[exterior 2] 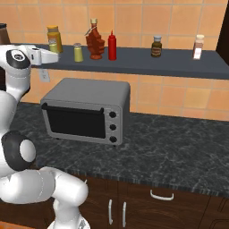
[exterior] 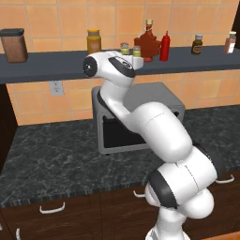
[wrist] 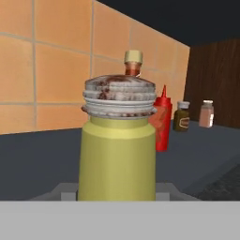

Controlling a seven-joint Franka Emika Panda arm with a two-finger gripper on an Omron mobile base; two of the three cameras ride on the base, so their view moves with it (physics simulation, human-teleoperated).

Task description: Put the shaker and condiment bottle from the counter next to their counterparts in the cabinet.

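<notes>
Yellow-green and silver-capped, so easy to match. Grips the shaker (wrist: 117,154) with the gripper (exterior 2: 53,56) about half open around its body, up at the near lip of the cabinet (exterior 2: 156,65). Cannot tell whether the base already touches the board. Looks along the shelf past the cap toward the red maple-leaf bottle (exterior 2: 95,44) and the condiment bottle (exterior 2: 112,46), which stands just beside it, so counts that half of the job as likely done.

For this step: carry the shaker level and upright toward its twin (exterior 2: 78,52), which stands just left of the maple-leaf bottle. Aim for the bare board on the twin's near or left side, close but apart. Lower until the base sits flat before letting go. Open only a little and draw straight back along the line of approach, so as not to drag the thing over.

Edges and room: mind the front lip of the shelf; set down well inside it, not on the rim. Keep clear of the orange-yellow jar (exterior 2: 54,33) just behind the hand, against the tiles. Expect little slack between twin and leaf bottle, so avoid pushing in from that side. Use the open stretch of board further right, before the small dark brown bottle (exterior 2: 156,46), only if needed. Stay high over the toaster oven (exterior 2: 85,109) when retreating.
</notes>
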